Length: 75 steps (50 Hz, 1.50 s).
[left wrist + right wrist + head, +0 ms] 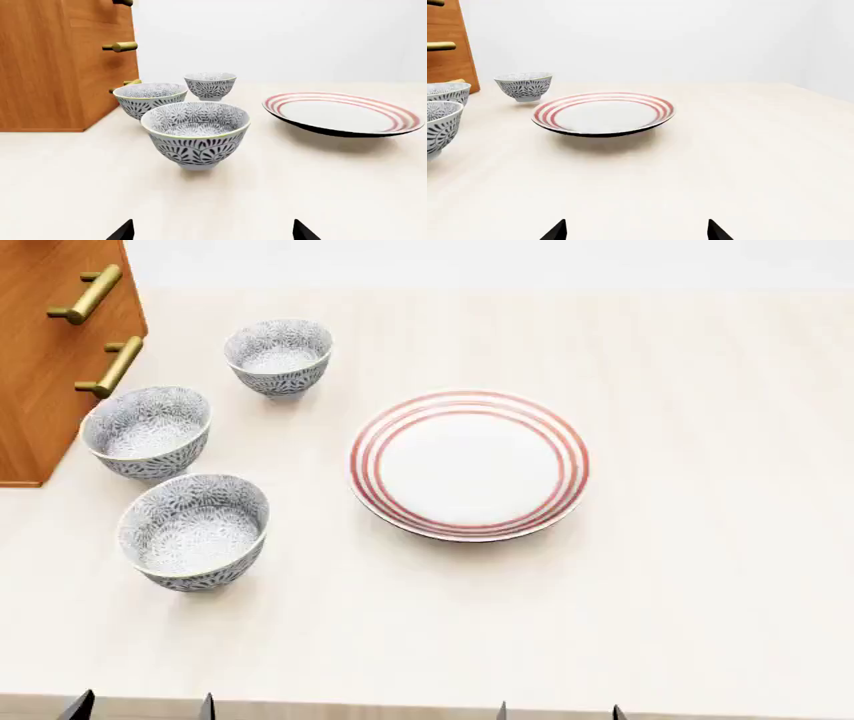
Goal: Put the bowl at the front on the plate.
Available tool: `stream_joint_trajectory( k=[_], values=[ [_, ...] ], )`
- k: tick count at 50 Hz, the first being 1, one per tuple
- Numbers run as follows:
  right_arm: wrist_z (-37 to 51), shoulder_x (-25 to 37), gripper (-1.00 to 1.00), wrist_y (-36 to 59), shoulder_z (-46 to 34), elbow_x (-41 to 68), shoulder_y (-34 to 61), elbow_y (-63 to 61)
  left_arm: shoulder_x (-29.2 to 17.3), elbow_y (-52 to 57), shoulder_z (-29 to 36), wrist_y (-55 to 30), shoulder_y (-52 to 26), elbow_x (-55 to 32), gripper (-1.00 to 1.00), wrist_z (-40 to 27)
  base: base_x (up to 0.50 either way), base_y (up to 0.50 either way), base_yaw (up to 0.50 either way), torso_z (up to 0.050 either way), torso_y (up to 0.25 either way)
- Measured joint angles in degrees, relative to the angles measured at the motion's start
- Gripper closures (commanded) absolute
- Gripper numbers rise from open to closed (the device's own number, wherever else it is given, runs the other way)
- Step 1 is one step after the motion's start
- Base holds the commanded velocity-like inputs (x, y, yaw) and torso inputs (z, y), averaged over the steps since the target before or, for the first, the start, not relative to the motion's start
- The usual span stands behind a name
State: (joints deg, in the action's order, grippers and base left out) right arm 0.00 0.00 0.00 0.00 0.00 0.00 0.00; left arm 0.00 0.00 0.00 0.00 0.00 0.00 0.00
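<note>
Head view: front bowl (pixel 194 531) upright left of the plate (pixel 467 464), apart; both grippers' jaws spread, empty

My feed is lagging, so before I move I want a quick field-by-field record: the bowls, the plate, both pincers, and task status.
front bowl: nearest the robot, upright, empty, on the table
middle bowl: behind it, next to the wooden cabinet
far bowl: furthest back
plate: red-ringed, empty, right of the bowls, touching none
left pincer: open, facing the front bowl, holding nothing
right pincer: open, facing the plate, holding nothing
task status: front bowl not yet grasped
</note>
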Motion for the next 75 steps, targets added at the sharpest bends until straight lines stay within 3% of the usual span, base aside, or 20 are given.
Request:
stream_joint_trajectory(
  k=[16,28,50,75],
  values=[
    [1.72,1.8,-1.0,0.47,-2.09,2.29,0.21,0.18,-2.02,-0.82,2.28,-0.05,-0.43,-1.6,-1.0,-2.42,0.0,0.0,0.0,0.0,0.0],
    [3.32,4.01,-1.0,9.26,-3.45,3.81,1.19,-5.44,-3.51,3.05,5.3,-6.42,-1.69,-0.91,-1.0,-3.79,0.0,0.0,0.0,0.0,0.0],
    [4.85,8.89,-1.0,35.49,-3.87,7.26,9.86,-26.56,-4.61,23.57,8.91,-30.79,-11.61,-3.89,-1.0,-3.36,0.0,0.0,0.0,0.0,0.0],
    [3.27,15.03,-1.0,63.09,-5.88,9.91,33.92,-40.32,-2.0,38.31,7.36,-57.01,-32.16,-13.21,-1.0,-6.22,0.0,0.0,0.0,0.0,0.0]
  ],
)
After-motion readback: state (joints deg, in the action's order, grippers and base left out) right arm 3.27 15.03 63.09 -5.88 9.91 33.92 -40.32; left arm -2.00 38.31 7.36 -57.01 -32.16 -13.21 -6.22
